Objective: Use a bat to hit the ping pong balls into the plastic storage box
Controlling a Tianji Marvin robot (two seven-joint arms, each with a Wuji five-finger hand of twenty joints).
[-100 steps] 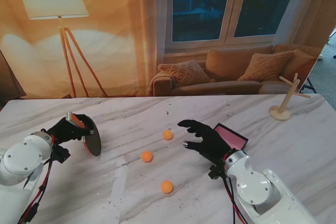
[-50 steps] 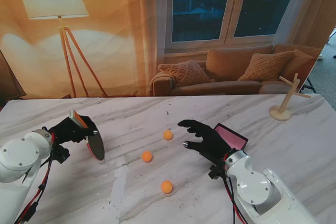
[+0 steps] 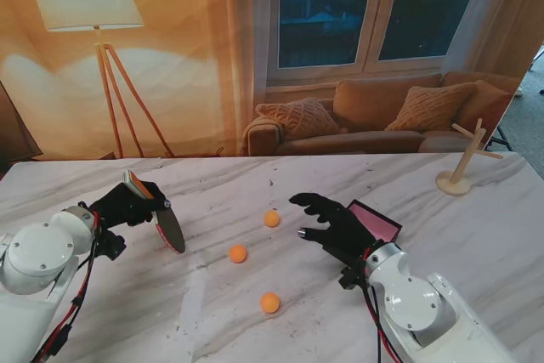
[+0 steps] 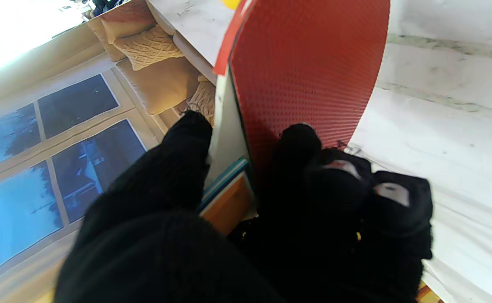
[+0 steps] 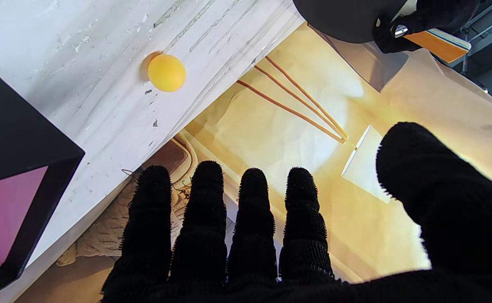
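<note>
**No balls in the box yet**

My left hand (image 3: 127, 204) holds the bat (image 3: 169, 229) tight, blade down near the surface (image 3: 476, 235). My right hand (image 3: 333, 225) is wide and holds nothing. It hovers just beside the box (image 3: 375, 221), which lies at about 3 o'clock from the balls.

Three orange balls sit loose on the surface: the far ball (image 3: 271, 218), the middle ball (image 3: 238, 253), and the near ball (image 3: 269, 302). I think all three hits are left to do. The middle ball is closest to the bat.
</note>
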